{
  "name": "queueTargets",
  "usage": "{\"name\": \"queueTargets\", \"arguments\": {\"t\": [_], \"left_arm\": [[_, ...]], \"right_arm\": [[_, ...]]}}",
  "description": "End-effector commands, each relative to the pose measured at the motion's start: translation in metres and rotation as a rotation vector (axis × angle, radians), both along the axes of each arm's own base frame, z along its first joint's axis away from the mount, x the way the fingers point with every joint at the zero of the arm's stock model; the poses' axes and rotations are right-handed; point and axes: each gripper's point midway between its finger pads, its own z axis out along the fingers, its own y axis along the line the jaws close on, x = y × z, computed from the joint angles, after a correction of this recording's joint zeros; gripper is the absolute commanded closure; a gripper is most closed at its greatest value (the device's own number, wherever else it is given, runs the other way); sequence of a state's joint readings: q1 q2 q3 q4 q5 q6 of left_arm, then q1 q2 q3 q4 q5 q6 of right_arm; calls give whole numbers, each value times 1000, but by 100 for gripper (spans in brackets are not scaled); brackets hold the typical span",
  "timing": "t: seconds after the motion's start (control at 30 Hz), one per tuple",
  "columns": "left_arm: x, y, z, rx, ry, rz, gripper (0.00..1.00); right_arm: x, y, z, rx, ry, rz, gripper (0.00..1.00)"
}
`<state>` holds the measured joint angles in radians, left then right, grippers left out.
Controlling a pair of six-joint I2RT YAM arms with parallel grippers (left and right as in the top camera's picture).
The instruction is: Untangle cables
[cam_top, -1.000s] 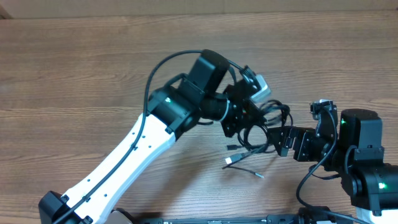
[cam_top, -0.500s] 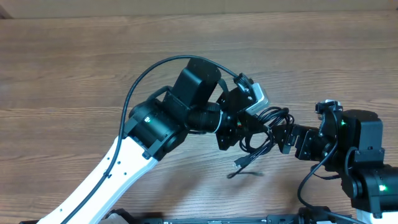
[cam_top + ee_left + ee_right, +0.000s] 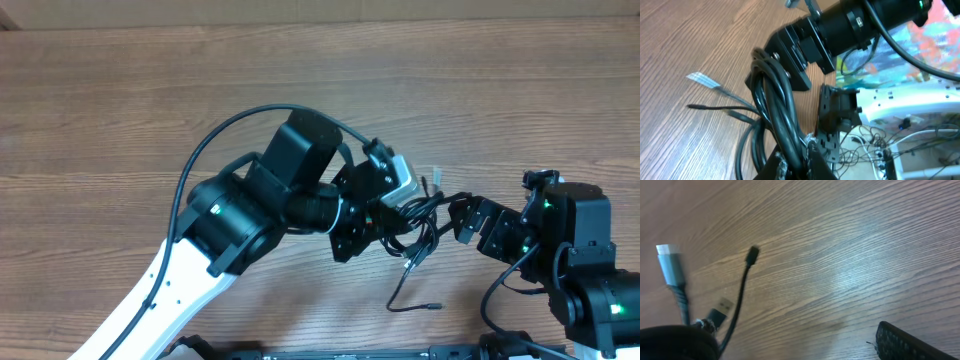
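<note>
Black cables (image 3: 418, 212) looped centre right, left gripper (image 3: 795, 159) clamped on them, right gripper (image 3: 464, 216) spread wide, bundle shifted left, one strand still trailing below.

The bundle of thin black cables (image 3: 775, 100) runs off the bottom edge of the left wrist view, where the left gripper (image 3: 794, 167) shows only as cropped dark finger tops — from overhead, the black-and-white left arm (image 3: 240, 210) can be seen holding the cables. In the right wrist view the silver-grey plug (image 3: 667, 265) is smeared by blur, the same bundle is cropped at the lower-left corner, and the right gripper (image 3: 463, 220) shows just one black ribbed finger (image 3: 905, 342) at the bottom edge
</note>
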<state>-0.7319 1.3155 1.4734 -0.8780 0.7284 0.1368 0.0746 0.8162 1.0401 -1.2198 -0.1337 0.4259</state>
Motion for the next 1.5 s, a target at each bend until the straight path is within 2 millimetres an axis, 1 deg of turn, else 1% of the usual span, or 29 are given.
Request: {"name": "queueTargets", "arguments": {"t": [0.0,0.2,0.23,0.27,0.3,0.33,0.37,0.4,0.43,0.47,0.57,0.67,0.73,0.83,0.9,0.93,1.0,1.03,1.1,1.13,1.17,1.2,1.33,1.37,1.43,1.47], "left_arm": [[-41,25,49,-121,-132,-92,96],[-47,30,57,-141,-174,-107,96],[-49,30,57,-147,-169,-116,96],[-51,29,58,-154,-164,-127,96],[-53,29,59,-160,-159,-137,96],[-54,29,59,-163,-157,-142,96],[-55,29,60,-167,-157,-146,96],[-54,28,61,-170,-160,-146,96],[-54,28,62,-173,-164,-146,96],[-54,28,62,-175,-166,-147,96],[-54,27,66,-191,-176,-155,96],[-58,26,68,-205,-169,-174,96],[-57,26,66,-196,-164,-170,96],[-55,26,64,-190,-165,-161,96],[-49,25,61,-171,-170,-138,96],[-47,25,58,-159,-166,-127,96],[-39,24,51,-127,-151,-92,96],[-36,23,48,-115,-145,-80,93],[-28,21,38,-80,-116,-47,85],[-25,20,33,-66,-104,-39,79],[-20,15,24,-45,-80,-40,74],[-16,12,19,-33,-65,-40,72],[0,-2,-6,16,20,-24,66],[8,-10,-19,38,51,-21,64],[17,-18,-32,57,73,-21,61],[25,-26,-44,68,92,-20,55]], "right_arm": [[3,-53,-6,-166,16,-273,0],[6,-53,-5,-165,8,-274,0],[8,-53,-4,-163,-1,-274,1],[9,-53,-3,-160,-5,-273,7],[10,-52,-2,-158,-12,-272,22],[11,-52,-1,-158,-16,-272,40],[12,-52,-1,-156,-21,-273,68],[13,-52,0,-156,-23,-273,83],[12,-52,0,-156,-23,-273,92],[12,-52,-1,-156,-21,-273,96],[12,-51,-1,-151,-22,-269,96],[14,-46,0,-124,-28,-251,96],[16,-42,2,-105,-36,-237,96],[17,-42,2,-105,-37,-237,96],[15,-42,1,-106,-29,-237,95],[14,-42,0,-107,-26,-237,89],[14,-42,0,-107,-23,-237,57],[14,-42,0,-106,-23,-237,38],[13,-42,0,-94,-19,-257,16],[13,-43,-1,-80,-15,-283,12],[12,-45,-1,-51,-7,-341,3],[12,-46,-1,-33,-5,-373,0],[11,-50,-2,13,2,-481,0],[8,-54,-3,31,13,-546,0],[5,-58,-5,55,23,-621,0],[4,-60,-6,89,31,-685,0]]}}
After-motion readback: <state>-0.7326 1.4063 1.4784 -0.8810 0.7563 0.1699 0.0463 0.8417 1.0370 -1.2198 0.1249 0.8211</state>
